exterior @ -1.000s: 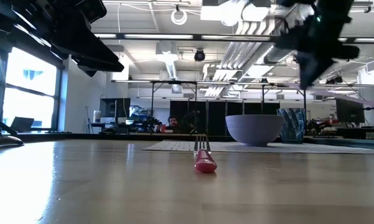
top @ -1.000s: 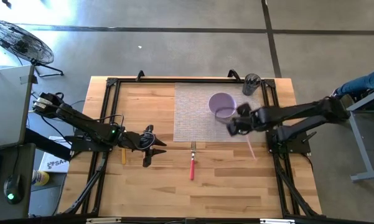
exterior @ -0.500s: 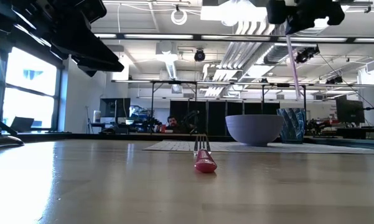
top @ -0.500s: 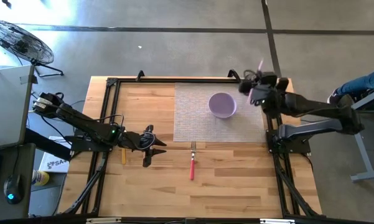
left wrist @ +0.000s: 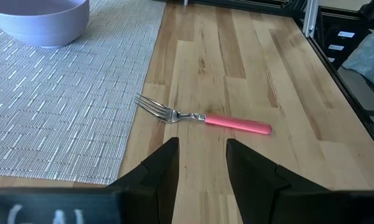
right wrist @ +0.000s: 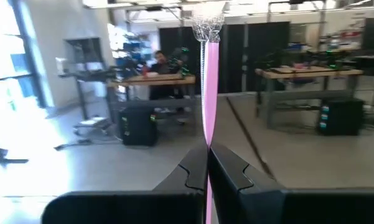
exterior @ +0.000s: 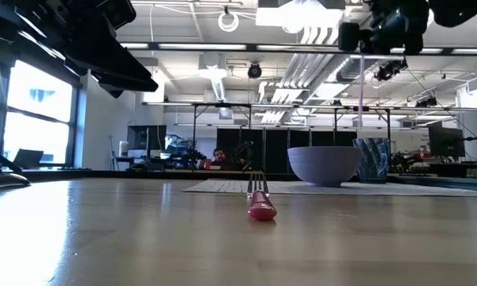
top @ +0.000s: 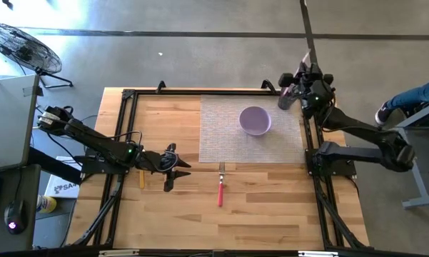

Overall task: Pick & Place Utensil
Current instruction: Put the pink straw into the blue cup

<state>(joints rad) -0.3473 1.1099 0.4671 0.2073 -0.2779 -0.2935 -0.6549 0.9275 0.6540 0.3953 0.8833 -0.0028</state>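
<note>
My right gripper [top: 298,80] is raised above the dark cup [top: 288,95] at the mat's far right corner and is shut on a pink-handled utensil [right wrist: 209,87]. In the low view the utensil [exterior: 360,95] runs down toward the cup [exterior: 371,159]. A second utensil, a fork with a red handle [top: 220,190], lies flat on the wood near the mat's near edge. My left gripper [left wrist: 202,162] is open and hovers left of that fork [left wrist: 205,118], touching nothing. The purple bowl [top: 255,120] sits on the mat. My right gripper pinches the pink utensil's handle [right wrist: 208,134] between its two fingers, part-way along its length. The fingers point level toward the table's far side and lie across the handle. The utensil is lifted clear and stands upright, its pale head [right wrist: 208,28] uppermost and its lower end over the cup.
A grey woven mat [top: 221,135] covers the table's far middle. A black frame rail [top: 121,143] runs around the tabletop. Bare wood [top: 271,207] spreads along the near side. A person's leg [top: 414,100] shows past the table's right edge.
My right gripper has travelled from beside the bowl's near right side toward the far edge, ending above the cup. It turned as it went: the pink utensil, which pointed toward the near edge, now stands upright. The fork and my left arm have stayed put.
</note>
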